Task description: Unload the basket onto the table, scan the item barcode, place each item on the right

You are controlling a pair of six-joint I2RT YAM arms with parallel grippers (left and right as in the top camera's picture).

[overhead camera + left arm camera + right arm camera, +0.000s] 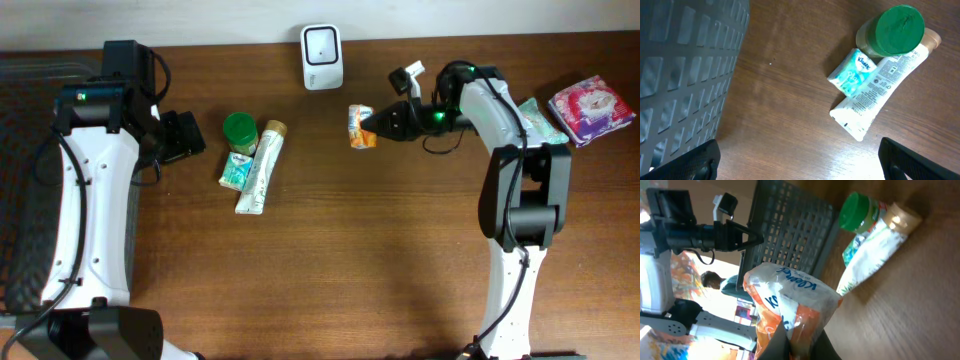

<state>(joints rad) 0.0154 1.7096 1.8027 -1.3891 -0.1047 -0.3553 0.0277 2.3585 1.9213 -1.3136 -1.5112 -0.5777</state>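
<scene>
Brown wooden table (330, 250) under you: your right gripper (374, 125) is clamped on the orange tissue pack (358, 128) (Kleenex lettering), white scanner (322, 43) at its eleven o'clock; left gripper (192, 138) gapes wide.

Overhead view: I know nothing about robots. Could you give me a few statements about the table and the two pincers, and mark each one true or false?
1. The right pincer is shut on the orange tissue packet. True.
2. The left pincer grips the white tube. False: it is open and empty, and the tube lies on the table.
3. The white scanner stands near the table's back edge. True.
4. The green-lidded jar stands alone at the right end. False: it is left of centre, right beside the tube and a small teal tissue pack.
</scene>
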